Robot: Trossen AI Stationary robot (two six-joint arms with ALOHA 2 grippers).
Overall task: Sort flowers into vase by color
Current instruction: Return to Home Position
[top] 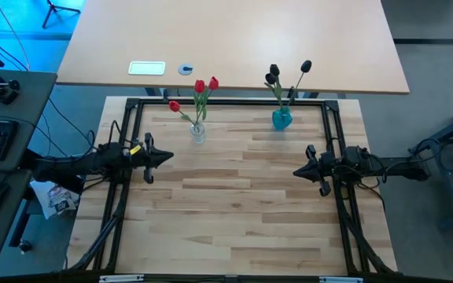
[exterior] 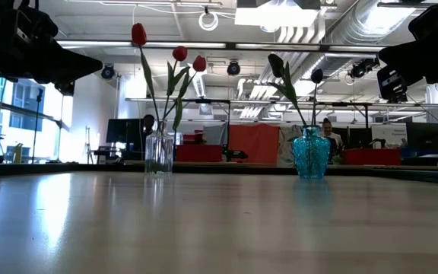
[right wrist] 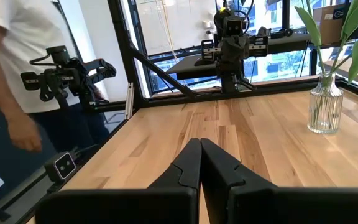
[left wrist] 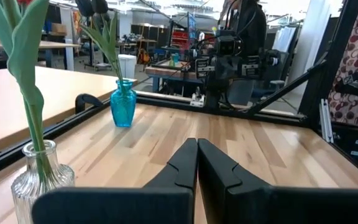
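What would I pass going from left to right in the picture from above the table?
First the left claw, shut → clear vase holding red flowers → blue vase holding black flowers → right claw, shut.

Even overhead light falls on the pale wooden worktop (top: 234, 204) in the high view, leaving only faint, soft shadows under the two arms (top: 108, 161). A blue glow spills over the floor (top: 22, 31) at the upper left corner. In the low view, ceiling lamps (exterior: 268, 14) and a bright window (exterior: 21, 122) backlight everything, so the arms read as black silhouettes and the worktop carries a broad pale sheen. In the right wrist view the windows behind glare white and the glass vase (right wrist: 325, 109) glints.
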